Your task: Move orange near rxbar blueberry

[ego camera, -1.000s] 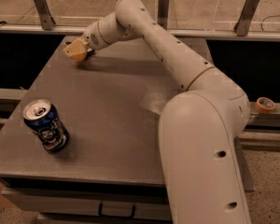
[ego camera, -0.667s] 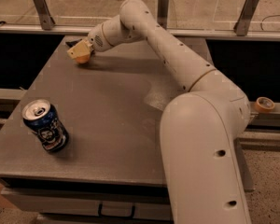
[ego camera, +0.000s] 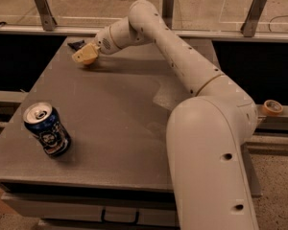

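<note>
Gripper [ego camera: 85,54] at the orange [ego camera: 90,61], its hold impossible to tell; lower gently beside the rxbar blueberry [ego camera: 77,44] without nudging the bar

Matt table [ego camera: 115,104], shiny can [ego camera: 47,130], plastic-looking claw [ego camera: 84,56] at back

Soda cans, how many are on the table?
1. The soda can stands near the table's front left corner. The hand is over the far left corner, and might hide something small behind it.
</note>
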`<act>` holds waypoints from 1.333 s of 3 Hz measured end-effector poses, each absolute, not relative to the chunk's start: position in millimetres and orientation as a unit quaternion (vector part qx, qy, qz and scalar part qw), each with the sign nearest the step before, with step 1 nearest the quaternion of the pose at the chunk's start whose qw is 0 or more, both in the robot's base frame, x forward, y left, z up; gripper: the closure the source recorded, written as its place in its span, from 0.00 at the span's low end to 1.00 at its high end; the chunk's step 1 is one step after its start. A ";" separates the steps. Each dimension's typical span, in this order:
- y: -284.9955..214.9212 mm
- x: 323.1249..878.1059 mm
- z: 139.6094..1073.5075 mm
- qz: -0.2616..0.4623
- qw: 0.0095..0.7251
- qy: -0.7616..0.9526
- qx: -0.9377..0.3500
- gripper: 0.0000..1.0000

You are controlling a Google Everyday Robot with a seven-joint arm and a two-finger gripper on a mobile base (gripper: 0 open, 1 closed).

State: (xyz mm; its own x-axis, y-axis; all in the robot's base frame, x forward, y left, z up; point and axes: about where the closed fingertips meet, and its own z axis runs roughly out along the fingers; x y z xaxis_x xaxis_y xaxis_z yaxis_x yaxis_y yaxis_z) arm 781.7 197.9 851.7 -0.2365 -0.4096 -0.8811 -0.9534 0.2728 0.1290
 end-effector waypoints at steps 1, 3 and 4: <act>191.8 784.1 861.1 0.359 0.393 0.693 -0.486 0.00; 185.1 784.3 879.8 0.365 0.413 0.680 -0.483 0.00; 185.1 784.2 880.0 0.366 0.413 0.680 -0.483 0.00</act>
